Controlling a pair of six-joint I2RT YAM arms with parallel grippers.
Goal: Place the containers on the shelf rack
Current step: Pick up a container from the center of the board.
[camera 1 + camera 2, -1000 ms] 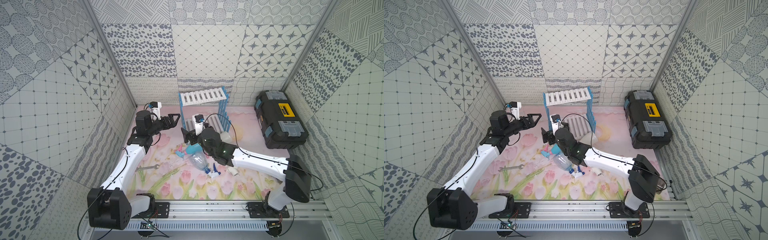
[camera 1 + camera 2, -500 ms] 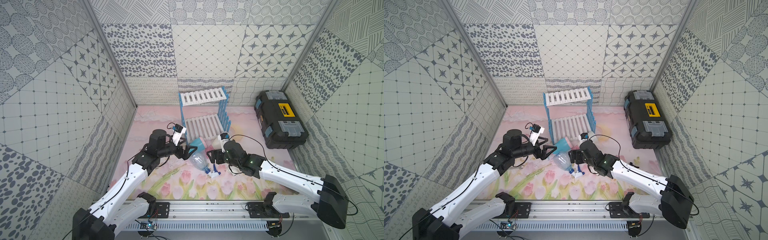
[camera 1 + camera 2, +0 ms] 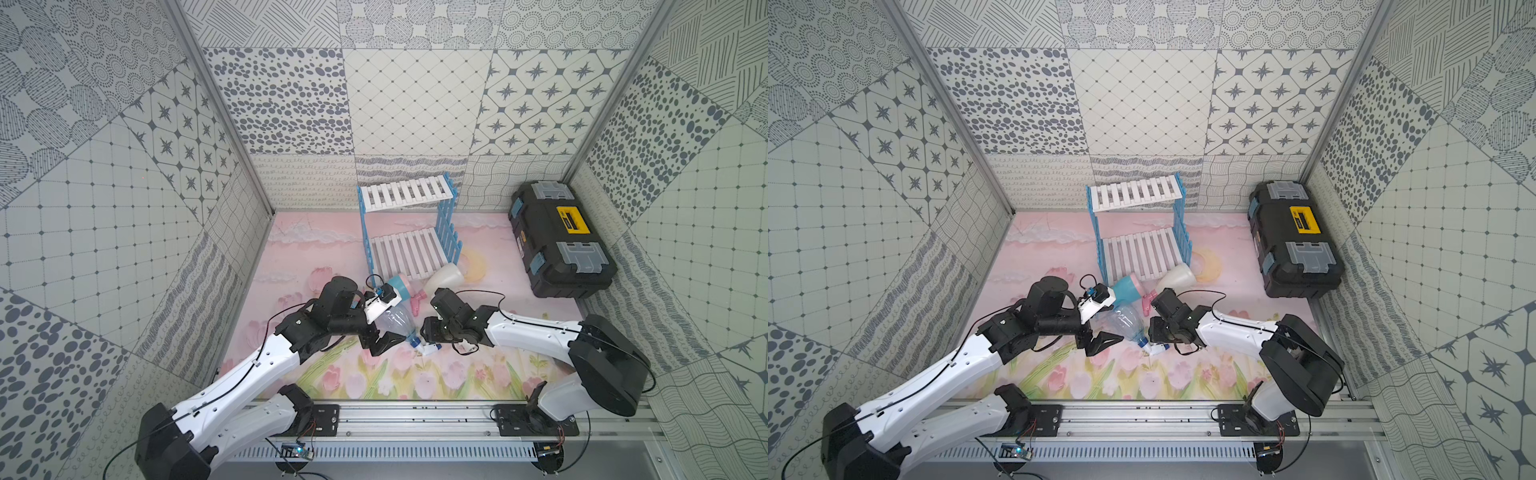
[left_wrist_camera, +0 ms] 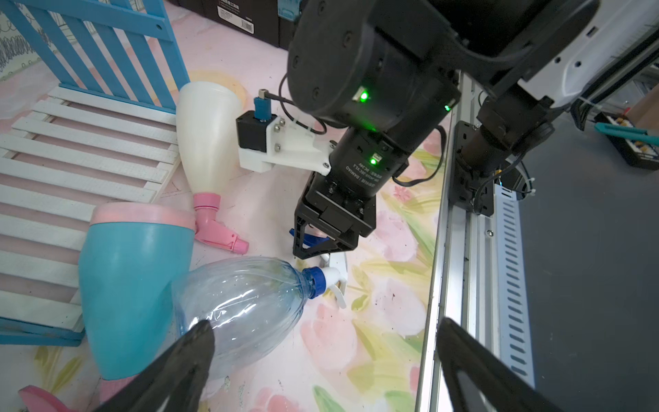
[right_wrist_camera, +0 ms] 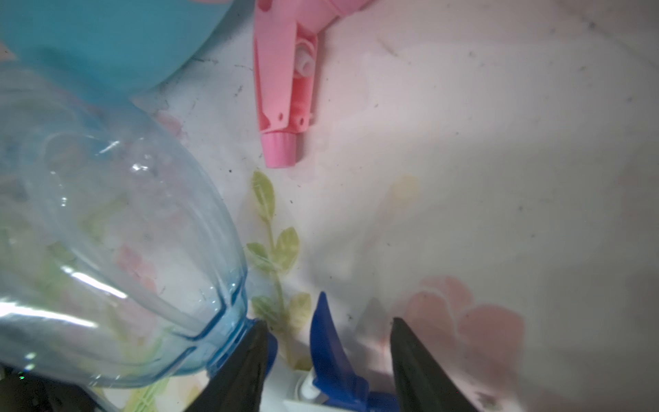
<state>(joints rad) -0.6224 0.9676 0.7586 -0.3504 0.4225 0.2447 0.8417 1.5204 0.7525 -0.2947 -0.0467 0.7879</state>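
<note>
squarely seat the half-narrowed right gripper point(image 5: 328, 321) on the neck point(image 4: 313, 281) of the clear bottle point(image 4: 242, 303), not its trigger point(image 5: 331, 342), before lifting. left gripper point(image 3: 388, 338) stands wide, empty.

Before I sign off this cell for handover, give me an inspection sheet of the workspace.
Surface: floral mat, dark specks.
Job's things: shelf rack upright, both tiers bare; light blue bottle, cream bottle, clear bottle lying on the mat before it.
Clutter: black toolbox, closed.
Grippers: left gripper open, near the clear bottle's body; right gripper with jaws flanking its trigger head, grip unclear.
Cables: black lead loops off the right arm, nothing snagged.
Surroundings: patterned tile walls, metal rail in front.
</note>
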